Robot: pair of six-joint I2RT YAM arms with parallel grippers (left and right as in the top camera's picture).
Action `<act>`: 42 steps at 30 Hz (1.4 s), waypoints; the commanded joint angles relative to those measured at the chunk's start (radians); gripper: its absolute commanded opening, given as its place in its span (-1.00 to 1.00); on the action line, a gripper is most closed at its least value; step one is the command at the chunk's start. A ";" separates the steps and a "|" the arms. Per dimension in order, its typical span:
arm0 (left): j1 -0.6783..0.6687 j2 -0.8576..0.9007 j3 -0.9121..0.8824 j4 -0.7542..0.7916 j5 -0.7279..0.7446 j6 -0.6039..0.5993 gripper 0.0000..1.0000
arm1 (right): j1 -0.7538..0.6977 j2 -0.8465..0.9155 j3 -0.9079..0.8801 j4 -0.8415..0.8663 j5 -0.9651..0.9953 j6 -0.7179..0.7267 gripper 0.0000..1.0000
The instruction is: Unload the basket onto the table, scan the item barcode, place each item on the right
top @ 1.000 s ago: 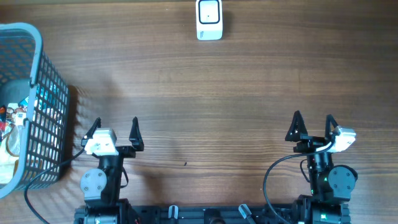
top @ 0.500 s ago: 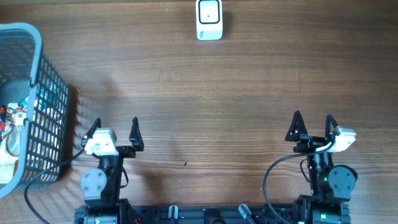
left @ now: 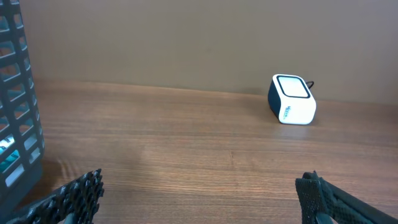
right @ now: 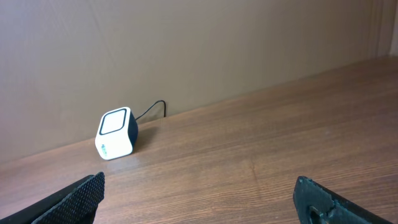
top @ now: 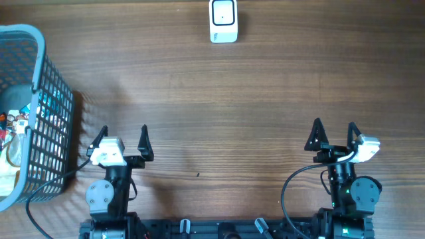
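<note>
Both arms sit at the bottom edge, left gripper (top: pixel 123 131) and right gripper (top: pixel 334 126) jaws wide and empty, seemingly ready to pick. Packaged items (top: pixel 12 129) lie in the basket (top: pixel 50 113), far left; the scanner (top: pixel 223 20) faces up, top centre.

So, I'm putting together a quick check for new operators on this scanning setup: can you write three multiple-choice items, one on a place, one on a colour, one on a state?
1. Where on the table does the barcode scanner stand?
A. far edge, near the middle
B. near edge, by the arms
C. right edge

2. What colour is the basket?
A. red
B. light blue
C. yellow

3. How are the left gripper and right gripper?
A. both shut on an item
B. left open, right shut
C. both open, empty

Answers:
1. A, the overhead view shows it at top centre.
2. B, its mesh wall is light blue.
3. C, both pairs of fingers stand apart with nothing between them.
</note>
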 commanded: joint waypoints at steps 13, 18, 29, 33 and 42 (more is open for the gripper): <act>-0.003 0.322 0.469 -0.140 0.127 -0.038 1.00 | 0.000 0.004 -0.001 0.006 0.007 0.005 1.00; -0.003 0.559 0.767 -0.320 0.184 -0.037 1.00 | 0.000 0.004 -0.001 0.006 0.007 0.004 1.00; 0.008 0.701 1.019 -0.391 0.287 -0.116 1.00 | 0.000 0.004 -0.001 0.006 0.007 0.004 1.00; 0.063 0.879 1.256 -0.547 0.220 -0.120 1.00 | 0.000 0.004 -0.001 0.006 0.007 0.004 1.00; 0.147 0.973 1.464 -0.687 0.037 -0.113 1.00 | 0.000 0.004 -0.001 0.006 0.007 0.004 1.00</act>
